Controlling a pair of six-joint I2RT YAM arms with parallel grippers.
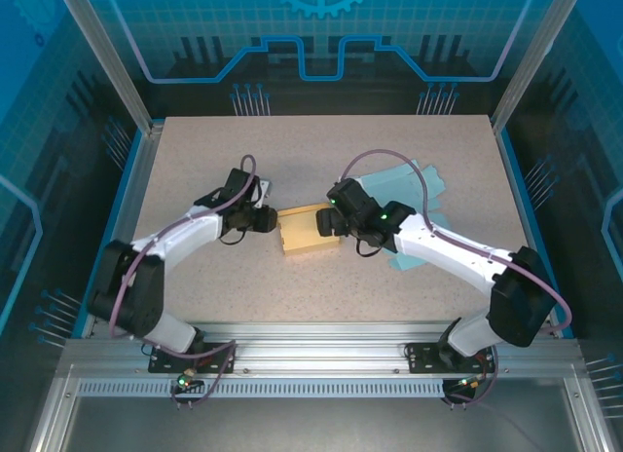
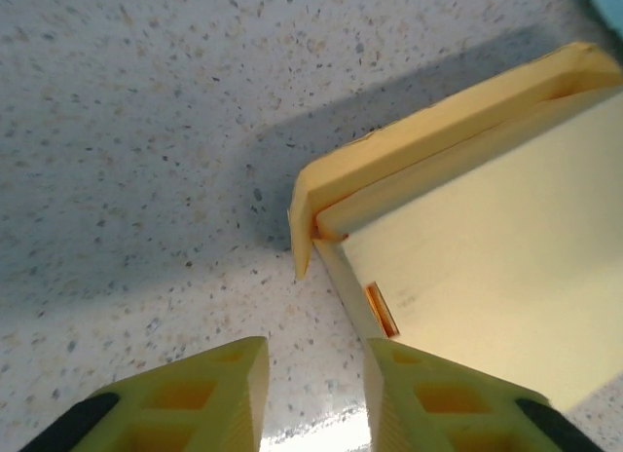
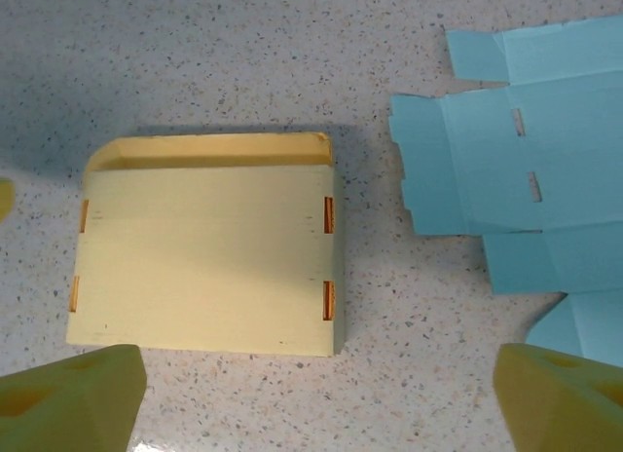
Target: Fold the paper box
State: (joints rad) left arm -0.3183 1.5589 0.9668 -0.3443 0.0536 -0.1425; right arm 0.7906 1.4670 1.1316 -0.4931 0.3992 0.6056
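Note:
The yellow paper box [image 1: 310,233] lies folded in the middle of the table, with its lid flat and orange tab slots along both side edges. In the left wrist view a corner of the box [image 2: 487,238] shows, one small flap sticking out. My left gripper [image 2: 313,350] sits just off that corner, its jaws a little apart with only bare table between them, and the right finger [image 2: 428,394] is beside the box's edge. My right gripper [image 3: 316,374] hovers over the box [image 3: 204,257] near its right side, open wide and empty. From above, the left gripper [image 1: 271,218] and right gripper [image 1: 329,221] flank the box.
Flat unfolded blue box sheets [image 3: 526,179] lie just right of the yellow box, and they reach toward the table's right edge [image 1: 419,194]. Metal frame posts and blue walls enclose the speckled table [image 1: 214,160].

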